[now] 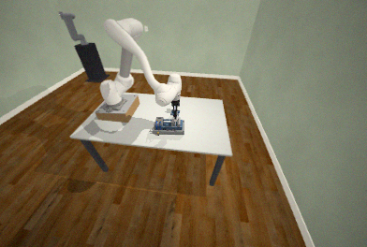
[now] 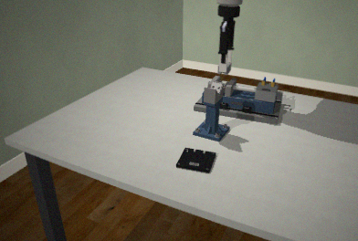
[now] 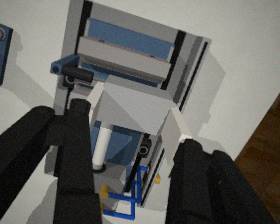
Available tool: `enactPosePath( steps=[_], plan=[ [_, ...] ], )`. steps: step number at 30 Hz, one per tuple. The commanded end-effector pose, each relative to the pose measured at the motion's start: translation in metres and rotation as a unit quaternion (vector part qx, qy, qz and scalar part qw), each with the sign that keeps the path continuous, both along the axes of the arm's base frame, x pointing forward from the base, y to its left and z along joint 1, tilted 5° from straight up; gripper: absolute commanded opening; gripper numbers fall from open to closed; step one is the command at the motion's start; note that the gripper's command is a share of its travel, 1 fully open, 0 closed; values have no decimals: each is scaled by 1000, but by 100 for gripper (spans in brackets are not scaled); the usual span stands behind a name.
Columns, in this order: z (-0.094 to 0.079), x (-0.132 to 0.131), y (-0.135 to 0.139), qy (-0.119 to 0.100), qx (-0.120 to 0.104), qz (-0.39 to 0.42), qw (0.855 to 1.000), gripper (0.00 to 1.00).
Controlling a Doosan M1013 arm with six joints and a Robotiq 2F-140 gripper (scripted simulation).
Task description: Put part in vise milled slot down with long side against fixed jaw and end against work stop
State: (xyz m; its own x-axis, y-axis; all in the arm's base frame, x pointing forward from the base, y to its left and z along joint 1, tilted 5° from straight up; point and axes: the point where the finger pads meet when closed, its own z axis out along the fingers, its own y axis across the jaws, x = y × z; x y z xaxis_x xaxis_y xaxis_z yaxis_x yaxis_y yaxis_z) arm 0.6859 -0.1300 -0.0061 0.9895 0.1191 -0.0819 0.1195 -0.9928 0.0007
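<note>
The fingers grip the grey part (image 3: 133, 112) above the open vise (image 2: 247, 102) near the table's (image 2: 114, 123) far edge; the slot is hidden.

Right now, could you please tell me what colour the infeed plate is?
Black; the infeed plate shows best in the exterior view.
</note>
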Motion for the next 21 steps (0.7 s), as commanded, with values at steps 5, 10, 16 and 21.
enactPosePath(
  steps=[5, 10, 16, 21],
  plan=[
    [-6, -2, -2, 2, -1, -5, 1000, 0],
    [-9, -2, -2, 2, -1, -5, 1000, 0],
    [-12, -2, -2, 2, -1, -5, 1000, 0],
    [-15, -2, -2, 2, -1, -5, 1000, 0]
  ],
)
